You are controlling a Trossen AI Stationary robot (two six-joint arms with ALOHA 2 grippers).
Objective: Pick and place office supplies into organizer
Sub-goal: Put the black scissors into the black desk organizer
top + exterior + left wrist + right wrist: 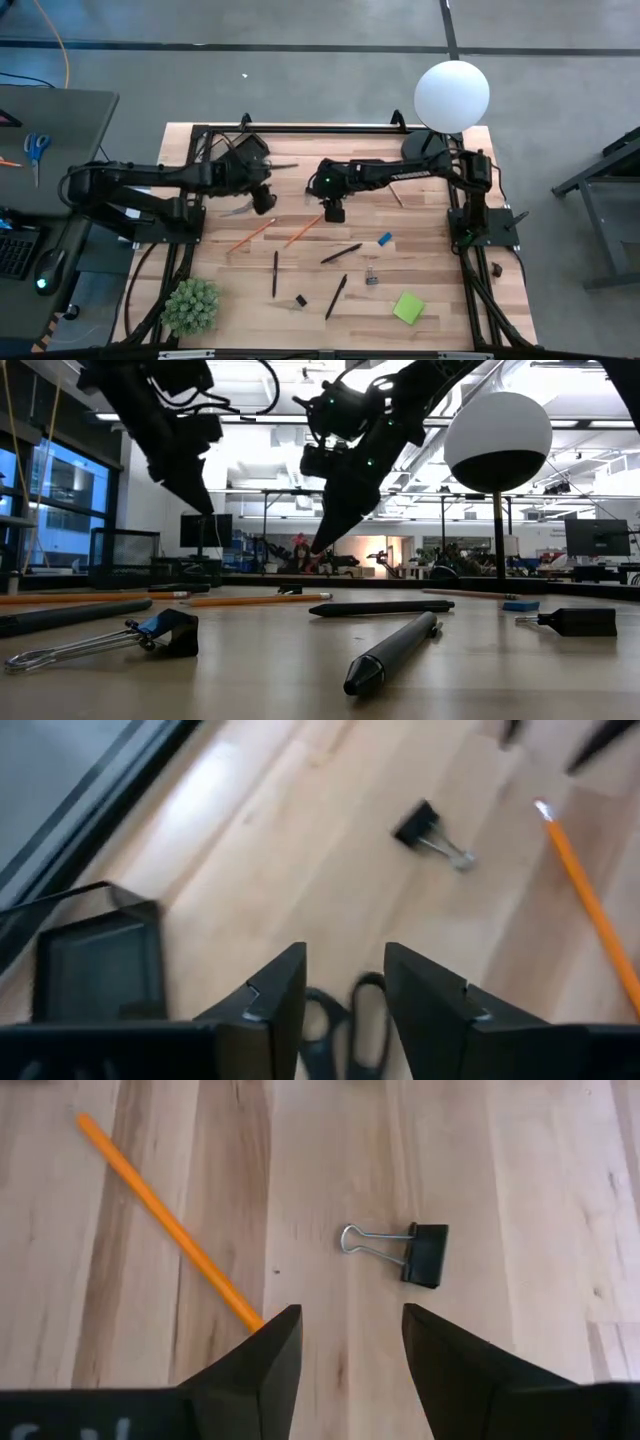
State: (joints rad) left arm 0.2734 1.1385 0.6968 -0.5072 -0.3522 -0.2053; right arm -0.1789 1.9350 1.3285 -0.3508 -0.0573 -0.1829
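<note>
Overhead view of a pale wooden table [430, 250] in a black frame, standing on a grey floor.

At the near left corner is a green spiky plant [190, 305]. The left hand [262, 197] hovers over the table's left half. Its wrist camera shows its fingers [275, 995] a gap apart with the black loops of small scissors [345, 1030] between them; the blades are hidden, and whether the fingers press on the loops cannot be told. Just beside it in that view lies the organizer [100, 960], a shallow black tray, blurred and partly cut off.

Further right, two orange pencils [250, 235] [303, 230] slant from lower left to upper right. A black pen [275, 273] lies nearly straight up and down the picture; two more pens [341, 253] [336, 296] slant like the pencils.

At the centre, the right hand [334, 213] hangs with its fingers apart and empty. Its wrist camera shows a black binder clip [410, 1252] lying flat on the wood just ahead.

Rightward lie another binder clip [371, 276], a blue eraser [385, 239] and a green sticky-note pad [408, 307]. A white globe lamp [452, 95] stands at the far right corner.

From table height, the room behind is a bright workshop with windows and monitors.
</note>
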